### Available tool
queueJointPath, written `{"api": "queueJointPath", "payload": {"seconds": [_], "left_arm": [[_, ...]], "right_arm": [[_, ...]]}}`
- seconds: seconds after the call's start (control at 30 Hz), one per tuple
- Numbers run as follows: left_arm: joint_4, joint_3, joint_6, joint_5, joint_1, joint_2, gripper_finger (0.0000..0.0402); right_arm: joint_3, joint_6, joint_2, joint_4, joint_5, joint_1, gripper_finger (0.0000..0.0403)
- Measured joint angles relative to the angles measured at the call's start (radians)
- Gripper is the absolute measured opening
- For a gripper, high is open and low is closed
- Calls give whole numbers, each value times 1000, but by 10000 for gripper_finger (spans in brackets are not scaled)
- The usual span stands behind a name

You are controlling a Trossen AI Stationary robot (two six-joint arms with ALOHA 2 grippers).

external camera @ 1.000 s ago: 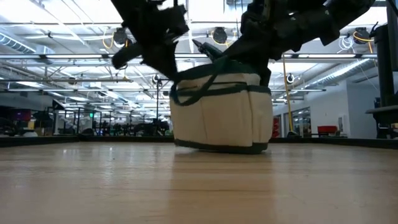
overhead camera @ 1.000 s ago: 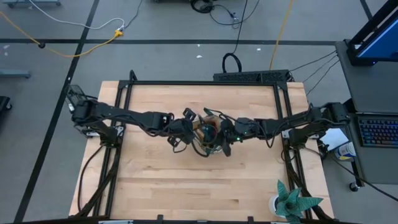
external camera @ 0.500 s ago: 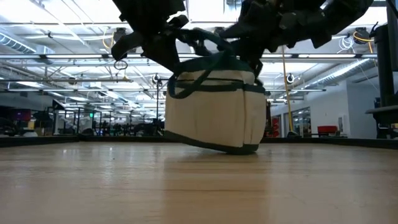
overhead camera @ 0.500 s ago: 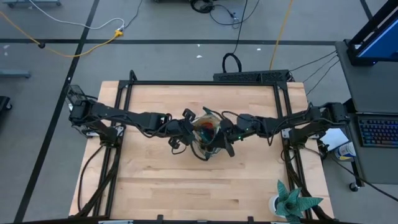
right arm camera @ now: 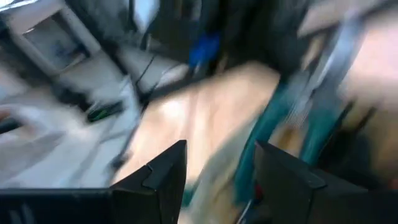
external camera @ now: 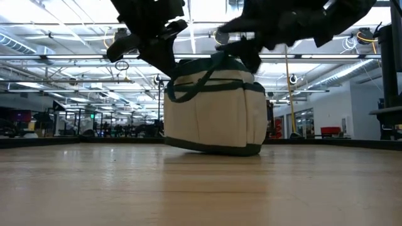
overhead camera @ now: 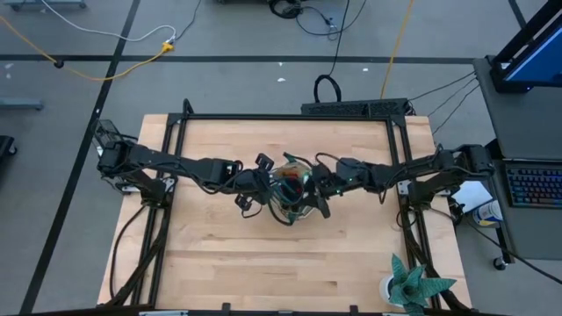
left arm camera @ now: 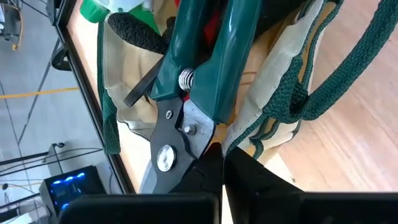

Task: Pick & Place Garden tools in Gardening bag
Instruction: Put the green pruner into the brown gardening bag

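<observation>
Jaws of the left gripper point(left arm camera: 221, 163) pinch the gardening bag point(external camera: 213, 113) rim; right gripper point(right arm camera: 217, 168) jaws stand apart.

Overhead light: even and diffuse, with soft, short shadows under both arms on the wooden table point(overhead camera: 263, 263).
Level view: bright ceiling lamps point(external camera: 221, 36) glare behind the arms, which read as dark silhouettes; the near tabletop is soft.
Left wrist: sharp on the pruning shears point(left arm camera: 186, 93).
Right wrist: heavy motion blur throughout; only the dark fingers point(right arm camera: 161, 177) keep edges.
</observation>
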Motion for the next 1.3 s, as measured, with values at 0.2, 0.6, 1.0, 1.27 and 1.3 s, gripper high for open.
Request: {"api": "queueJointPath", "payload": {"seconds": [0.2,0.6,1.0,1.27,1.3], "left_arm": [[36,0,9,0,0,0,13],[88,0,15,2,0,0,8],[124,1,-106,49,19,0,5],[99,1,-131,90,24,0,6],[86,1,-133,97,24,0,5]], "right_arm": [[2,-287,1,99,352,-16,164],[4,-375,33,-30,250,-38,152],[6,-510,31,-187,254,-41,150],[6,-535,31,-261,197,-38,74],[6,-534,31,-280,196,-36,62]]}}
